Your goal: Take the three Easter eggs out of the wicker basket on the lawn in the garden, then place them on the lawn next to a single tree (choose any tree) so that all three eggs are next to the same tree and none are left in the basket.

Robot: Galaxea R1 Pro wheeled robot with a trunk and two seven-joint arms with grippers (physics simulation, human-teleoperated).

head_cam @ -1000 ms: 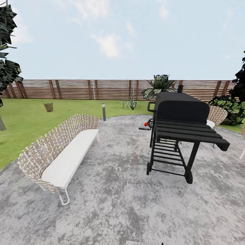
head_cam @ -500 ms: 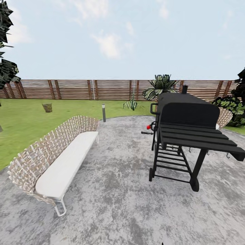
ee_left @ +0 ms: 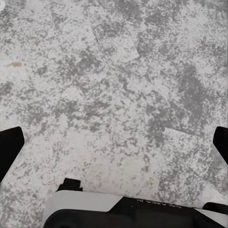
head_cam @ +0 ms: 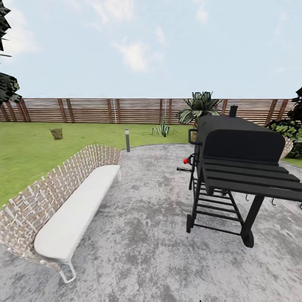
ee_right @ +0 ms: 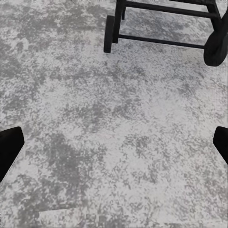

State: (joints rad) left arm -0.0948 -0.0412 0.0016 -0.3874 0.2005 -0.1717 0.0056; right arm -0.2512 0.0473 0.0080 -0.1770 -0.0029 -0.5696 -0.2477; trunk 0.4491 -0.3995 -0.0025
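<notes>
Head view takes in the whole garden: grey mottled paving (head_cam: 142, 235) up close, a long woven bench (head_cam: 63, 201) with a white cushion on the left, a black barbecue grill (head_cam: 235, 167) on the right, a short bollard light (head_cam: 127, 139) at the paving's edge. Way out on the lawn (head_cam: 33, 147), well past the bench and short of the brown slatted fence (head_cam: 92, 110) — the wicker basket (head_cam: 56, 133), small and brown, upright. Too far off to make out any eggs inside. Dark jagged foliage of a tree (head_cam: 6, 84) poking in at the far left edge, a small palm (head_cam: 199, 105) behind the grill.

Wrist views get none of that. Left wrist looking straight down at bare paving, left gripper (ee_left: 114, 142) with its two dark fingertips (ee_left: 9, 147) spread wide at opposite edges, nothing between them. Right gripper (ee_right: 114, 147) same deal — fingertips (ee_right: 8, 145) far apart over paving, plus the grill's wheels and lower bars (ee_right: 161, 28) just ahead.

Both arms apparently hanging low, pointing at the ground; basket well apart from either gripper.
</notes>
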